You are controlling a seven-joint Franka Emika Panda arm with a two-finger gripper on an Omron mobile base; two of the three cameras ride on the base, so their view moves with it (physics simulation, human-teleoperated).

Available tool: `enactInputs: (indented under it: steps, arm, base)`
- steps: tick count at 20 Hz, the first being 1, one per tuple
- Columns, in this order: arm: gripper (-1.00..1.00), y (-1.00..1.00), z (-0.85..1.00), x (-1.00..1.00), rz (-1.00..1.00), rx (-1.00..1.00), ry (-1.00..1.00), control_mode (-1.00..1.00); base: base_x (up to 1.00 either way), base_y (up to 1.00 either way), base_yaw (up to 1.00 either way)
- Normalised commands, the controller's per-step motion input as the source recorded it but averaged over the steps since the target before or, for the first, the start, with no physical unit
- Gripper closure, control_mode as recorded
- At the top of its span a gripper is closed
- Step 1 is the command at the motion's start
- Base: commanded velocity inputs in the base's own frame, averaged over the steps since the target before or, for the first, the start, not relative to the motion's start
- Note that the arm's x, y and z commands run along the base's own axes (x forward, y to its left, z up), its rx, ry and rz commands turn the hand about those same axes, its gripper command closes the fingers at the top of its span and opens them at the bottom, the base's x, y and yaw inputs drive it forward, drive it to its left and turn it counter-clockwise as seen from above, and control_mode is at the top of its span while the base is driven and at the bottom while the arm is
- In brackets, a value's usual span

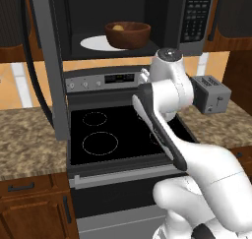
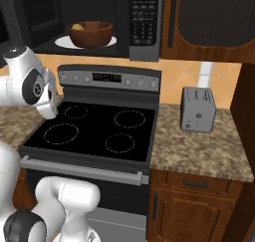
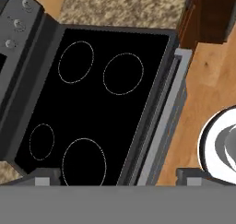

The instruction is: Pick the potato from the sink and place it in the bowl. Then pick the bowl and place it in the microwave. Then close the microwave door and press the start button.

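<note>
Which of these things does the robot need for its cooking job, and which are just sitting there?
Needed for the job:
- potato, lying in the bowl
- bowl, already inside the microwave
- microwave, with its keypad
- microwave door, swung open
- gripper, open, holding nothing

Just sitting there:
- stove
- toaster
- counter

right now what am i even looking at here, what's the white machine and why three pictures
It is a white robot arm in a simulated kitchen. Two pictures come from cameras on its base, behind it to left and right. The third looks down from its hand at the black stove. Above the stove, the microwave stands open, its door swung left. Inside sits the bowl with the potato in it. A toaster stands on the counter. The pincer is open and holds nothing.
</note>
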Motion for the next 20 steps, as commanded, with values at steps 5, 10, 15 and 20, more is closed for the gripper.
enactInputs:
  steps: [5,10,15,20]
  arm:
    - [-1.00,0.96,-0.11,-0.90,0.00,-0.02,-0.32,-1.00]
    - [-1.00,0.79,-0.09,-1.00,0.00,0.00,-0.23,-1.00]
    - [-1.00,1.00,0.11,-0.77,-0.01,0.00,-0.19,-1.00]
    - [-1.00,1.00,0.12,-0.62,-0.04,0.00,-0.15,-1.00]
  base:
    - [0.00,0.00,0.00]
    - [0.00,0.00,0.00]
    - [0.00,0.00,0.00]
    - [0.00,0.00,0.00]
